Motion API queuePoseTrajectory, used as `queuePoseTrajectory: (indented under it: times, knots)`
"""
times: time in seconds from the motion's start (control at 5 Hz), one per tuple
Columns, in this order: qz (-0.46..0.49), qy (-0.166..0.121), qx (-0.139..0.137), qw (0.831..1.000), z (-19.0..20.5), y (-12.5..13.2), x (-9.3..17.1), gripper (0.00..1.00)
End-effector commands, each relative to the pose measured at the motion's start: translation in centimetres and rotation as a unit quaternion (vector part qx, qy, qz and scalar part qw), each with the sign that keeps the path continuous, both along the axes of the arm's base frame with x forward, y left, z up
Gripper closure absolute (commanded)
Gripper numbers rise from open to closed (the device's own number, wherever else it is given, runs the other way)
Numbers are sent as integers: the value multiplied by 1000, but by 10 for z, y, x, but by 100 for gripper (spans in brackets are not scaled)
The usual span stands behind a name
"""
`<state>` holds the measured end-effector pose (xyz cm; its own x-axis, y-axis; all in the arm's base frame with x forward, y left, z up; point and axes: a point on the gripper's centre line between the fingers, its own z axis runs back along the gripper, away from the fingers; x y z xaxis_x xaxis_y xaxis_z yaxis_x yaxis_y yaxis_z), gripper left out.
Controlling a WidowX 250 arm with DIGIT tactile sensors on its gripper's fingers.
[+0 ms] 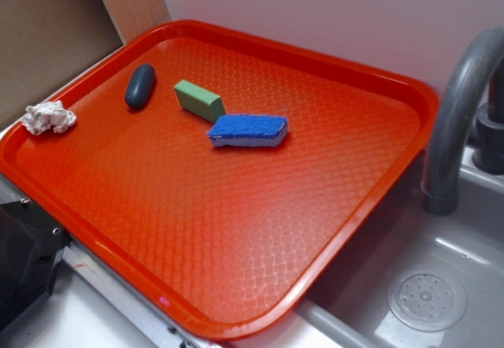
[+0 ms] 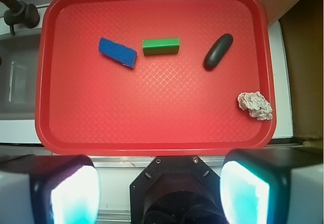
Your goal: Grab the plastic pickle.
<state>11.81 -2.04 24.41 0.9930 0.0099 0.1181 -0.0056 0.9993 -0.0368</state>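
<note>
The plastic pickle is a smooth dark blue-grey oval lying on the red tray, near its far left corner in the exterior view. My gripper is seen only in the wrist view, high above the tray's near edge. Its two fingers stand wide apart with nothing between them. The pickle is far from the fingers, up and to the right in the wrist view. The arm does not show in the exterior view.
A light green block and a blue sponge lie beside the pickle. A crumpled white wad sits at the tray's edge. A grey faucet and sink are to the right.
</note>
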Motion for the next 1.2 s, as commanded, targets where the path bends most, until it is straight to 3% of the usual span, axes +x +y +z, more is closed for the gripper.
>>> queuePoseTrajectory:
  times: [0.0, 0.2, 0.4, 0.6, 0.8, 1.0]
  knots:
    - [0, 0, 0, 1000, 0, 0, 0, 0]
    - [125, -1, -30, 992, -23, 17, 24, 0]
    - [233, -9, -19, 972, -42, 40, 43, 0]
    - [335, -31, 2, 942, -59, 66, 54, 0]
    - [394, -48, 26, 918, -84, 94, 65, 0]
    - [417, -67, 40, 906, -107, 109, 82, 0]
